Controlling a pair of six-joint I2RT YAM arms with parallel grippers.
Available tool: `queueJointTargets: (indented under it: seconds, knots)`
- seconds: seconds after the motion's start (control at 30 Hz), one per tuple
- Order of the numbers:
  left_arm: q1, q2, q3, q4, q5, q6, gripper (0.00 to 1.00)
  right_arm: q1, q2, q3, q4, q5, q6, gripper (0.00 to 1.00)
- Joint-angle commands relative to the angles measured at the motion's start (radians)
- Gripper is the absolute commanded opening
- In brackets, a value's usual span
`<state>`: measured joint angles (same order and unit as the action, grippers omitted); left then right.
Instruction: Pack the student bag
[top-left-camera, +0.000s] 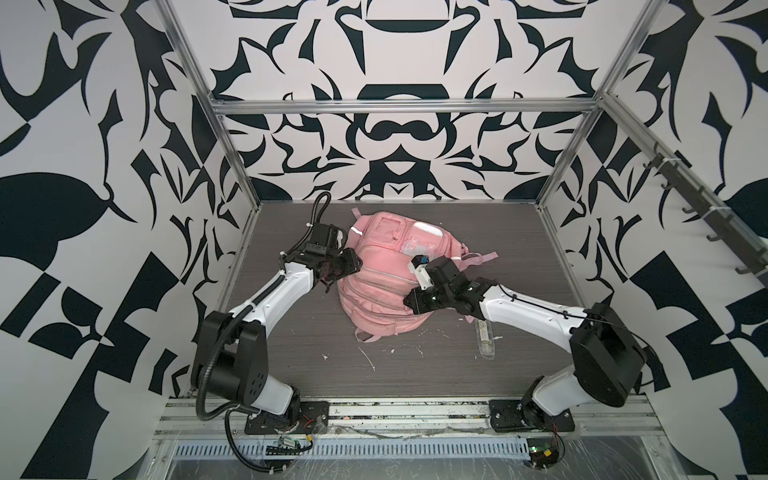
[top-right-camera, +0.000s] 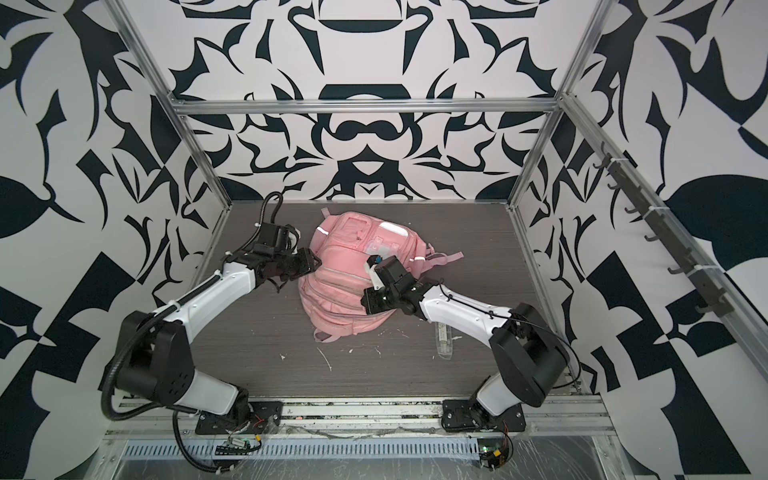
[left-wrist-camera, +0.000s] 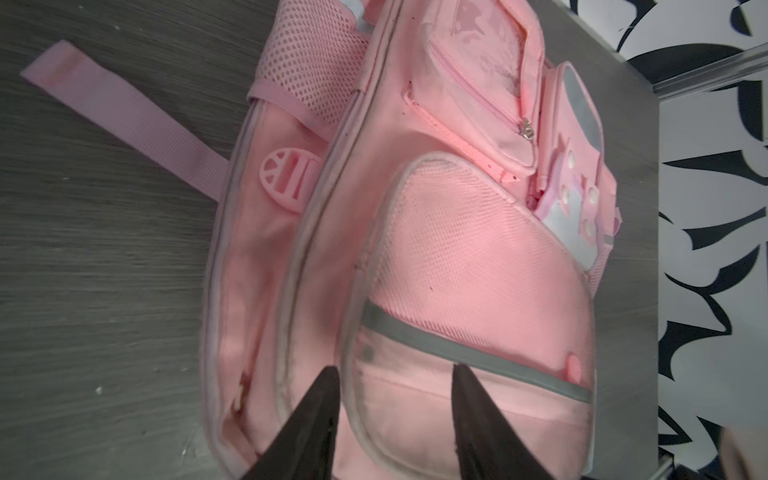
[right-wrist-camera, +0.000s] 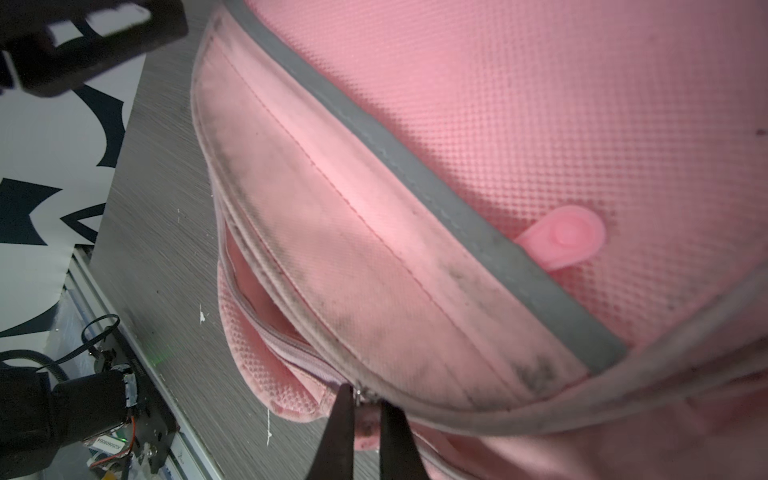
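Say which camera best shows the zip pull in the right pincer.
Right wrist view: close on the zip pull, pinched in the right pincer. In both top views it cannot be made out; the left wrist view misses it.

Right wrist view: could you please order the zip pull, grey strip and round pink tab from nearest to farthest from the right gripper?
1. Zip pull, between the right gripper's jaws.
2. Grey strip, across the student bag.
3. Round pink tab, beyond the strip.

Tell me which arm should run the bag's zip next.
Right. The right fingers pinch the zip pull on the student bag, where the zip is partly open; the left fingers stand open at the bag's side, gripping nothing.
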<state>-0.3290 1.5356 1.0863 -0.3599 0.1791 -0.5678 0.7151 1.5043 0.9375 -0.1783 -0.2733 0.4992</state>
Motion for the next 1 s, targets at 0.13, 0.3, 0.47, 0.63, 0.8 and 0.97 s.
queueJointTargets:
  seconds: [0.13,0.3,0.47,0.63,0.8,0.97]
  knots:
    - [0.001,0.180,0.139,0.027,0.142,0.053,0.46,-0.039,-0.046,-0.019,-0.032,-0.018,-0.046,0.00]
    - [-0.001,0.270,0.175,0.031,0.202,0.052,0.39,-0.039,-0.008,-0.001,-0.024,-0.054,-0.041,0.00]
    - [0.001,0.264,0.147,0.067,0.221,0.018,0.08,-0.026,0.034,0.041,-0.008,-0.087,-0.031,0.00]
    - [0.001,0.197,0.071,0.130,0.199,-0.055,0.00,0.027,0.108,0.133,-0.005,-0.092,-0.027,0.00]
    - [0.005,0.126,-0.023,0.199,0.173,-0.137,0.00,0.087,0.226,0.271,0.022,-0.099,0.001,0.00]
    - [0.024,0.056,-0.122,0.252,0.135,-0.204,0.00,0.129,0.362,0.471,0.010,-0.119,0.016,0.00]
